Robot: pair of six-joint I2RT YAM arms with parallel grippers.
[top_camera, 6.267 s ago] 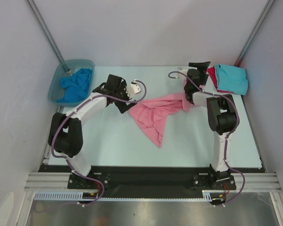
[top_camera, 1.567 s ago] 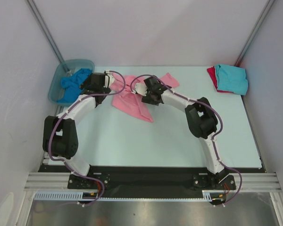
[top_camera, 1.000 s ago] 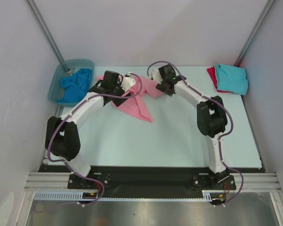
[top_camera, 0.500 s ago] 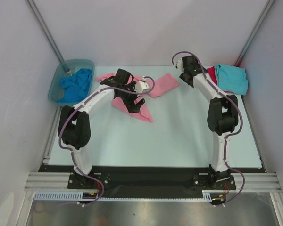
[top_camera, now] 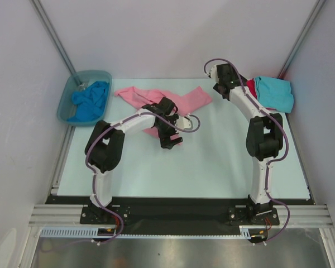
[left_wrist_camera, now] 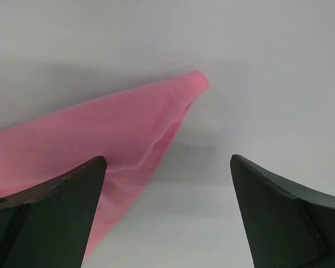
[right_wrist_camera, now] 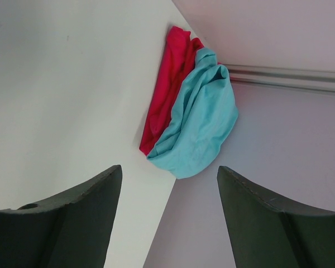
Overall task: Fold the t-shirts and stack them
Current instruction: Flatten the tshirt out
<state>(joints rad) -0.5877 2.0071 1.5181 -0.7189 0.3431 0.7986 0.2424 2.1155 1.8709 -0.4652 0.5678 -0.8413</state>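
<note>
On pale table (top_camera: pixel 223 162), saw pink tee (top_camera: pixel 139 96) lying L–R, tip just ahead of L gripper (left_wrist_camera: pixel 167 159), jaws wide. Noted R gripper (right_wrist_camera: pixel 169 168) farther off, parted, empty.

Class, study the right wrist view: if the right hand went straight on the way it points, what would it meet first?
Probably the turquoise t-shirt, which lies on the red t-shirt, straight ahead of the open right hand. Depth is hard to judge.
</note>
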